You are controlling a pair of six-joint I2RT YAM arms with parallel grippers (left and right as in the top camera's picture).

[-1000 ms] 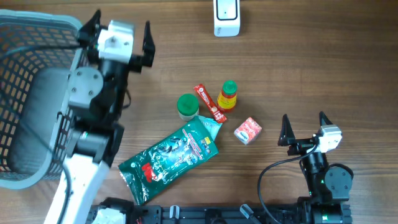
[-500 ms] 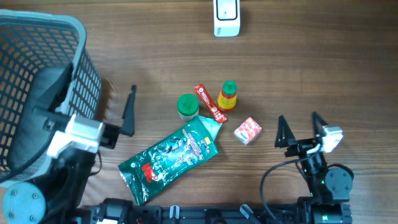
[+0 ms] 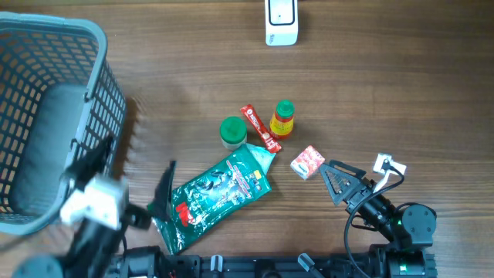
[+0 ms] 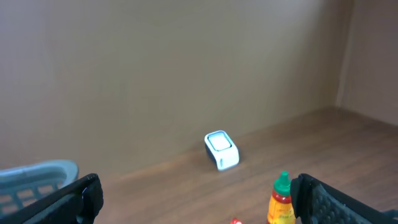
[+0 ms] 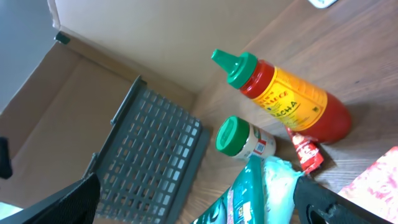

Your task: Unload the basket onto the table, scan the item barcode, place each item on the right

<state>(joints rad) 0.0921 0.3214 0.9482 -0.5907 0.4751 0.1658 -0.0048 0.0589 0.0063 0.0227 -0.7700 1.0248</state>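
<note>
Wooden table (image 3: 401,85) bears basket (image 3: 108,93), scanner (image 3: 280,22), pouch (image 3: 220,189), bottle (image 3: 283,120), jar (image 3: 232,131), sachet (image 3: 258,126), carton (image 3: 307,162).

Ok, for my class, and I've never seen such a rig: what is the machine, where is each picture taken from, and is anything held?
It is two robot arms at a table, each ending in a two-finger gripper. One picture looks straight down; the other two come from cameras on the wrists. On the table are a green bag, a green-lidded jar, a red sachet, a sauce bottle, a red carton and a white scanner, with a grey basket at the left. The left gripper and right gripper are both open and hold nothing.
</note>
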